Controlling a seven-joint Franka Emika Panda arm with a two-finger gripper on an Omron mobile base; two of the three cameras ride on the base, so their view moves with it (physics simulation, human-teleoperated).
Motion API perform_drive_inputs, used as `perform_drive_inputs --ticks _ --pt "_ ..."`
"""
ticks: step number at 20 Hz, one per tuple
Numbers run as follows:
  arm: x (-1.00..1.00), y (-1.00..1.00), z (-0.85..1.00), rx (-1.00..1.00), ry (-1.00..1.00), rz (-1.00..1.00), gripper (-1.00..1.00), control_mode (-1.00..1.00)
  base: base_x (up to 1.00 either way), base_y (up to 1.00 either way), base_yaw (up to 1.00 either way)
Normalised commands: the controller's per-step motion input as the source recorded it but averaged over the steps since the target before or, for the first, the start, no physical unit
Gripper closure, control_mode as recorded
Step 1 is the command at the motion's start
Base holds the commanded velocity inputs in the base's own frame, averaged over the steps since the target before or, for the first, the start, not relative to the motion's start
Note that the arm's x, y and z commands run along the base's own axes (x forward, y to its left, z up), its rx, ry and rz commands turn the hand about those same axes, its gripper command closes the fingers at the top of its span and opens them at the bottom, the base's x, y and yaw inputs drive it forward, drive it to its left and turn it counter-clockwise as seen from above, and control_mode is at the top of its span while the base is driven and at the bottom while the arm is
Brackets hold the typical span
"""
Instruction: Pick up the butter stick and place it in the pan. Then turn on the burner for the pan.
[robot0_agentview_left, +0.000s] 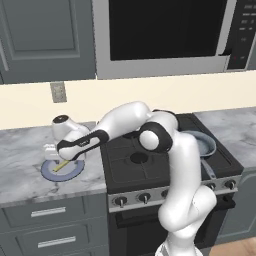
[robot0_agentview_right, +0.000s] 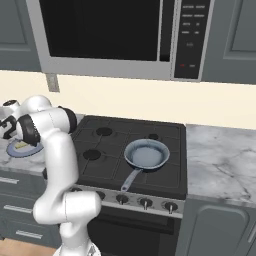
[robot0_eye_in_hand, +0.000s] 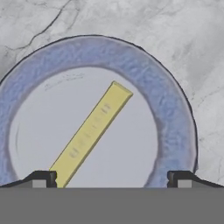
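Counter left of stove: grey marbled counter carrying a flat plate; a wall outlet sits on the cream wall above it.
Plate: round, blue-rimmed with a grey centre, lying flat on the marbled counter; it also shows under the hand in the left base view and at the far left edge of the right base view.
Plate contents: the butter stick, pale yellow and thin, lying flat on the grey centre, set on a diagonal in the hand view, its upper end toward the blue rim and its lower end reaching down beside the left fingertip. A yellow sliver of it shows in the left base view.
Gripper: the gripper hangs over the plate, pointing down; its two dark fingertips stand spread wide apart, one at each side of the plate's lower part, with nothing between them held.
Stove: dark cooktop with a row of knobs along its front edge.
Pan: the pan sits on the front right burner, round with a grey-blue inside and dark rim, its long grey handle pointing toward the knobs.
Pan contents: only its bare grey-blue floor is visible.
Above the stove: a microwave with a dark door.
Counter right of stove: marbled grey surface.
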Motion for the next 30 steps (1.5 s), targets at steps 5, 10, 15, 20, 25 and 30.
perform_drive_inputs --ticks 5,10,15,20,25,30 --pt "0.05 0.03 -0.08 0.00 0.00 0.00 -1.00 -1.00 0.00 0.00 0.00" --pt "0.09 0.04 -0.02 0.00 0.00 0.00 -1.00 -1.00 0.00 0.00 0.00" --pt "0.05 0.01 -0.09 0.00 0.00 0.00 -1.00 -1.00 0.00 0.00 0.00" --pt "0.01 0.03 -0.12 0.00 0.00 0.00 -1.00 -1.00 0.00 0.00 0.00" --pt "0.01 0.03 -0.10 0.00 0.00 0.00 -1.00 -1.00 0.00 0.00 0.00" --pt "0.01 0.01 -0.03 0.00 0.00 0.00 -1.00 -1.00 0.00 0.00 0.00"
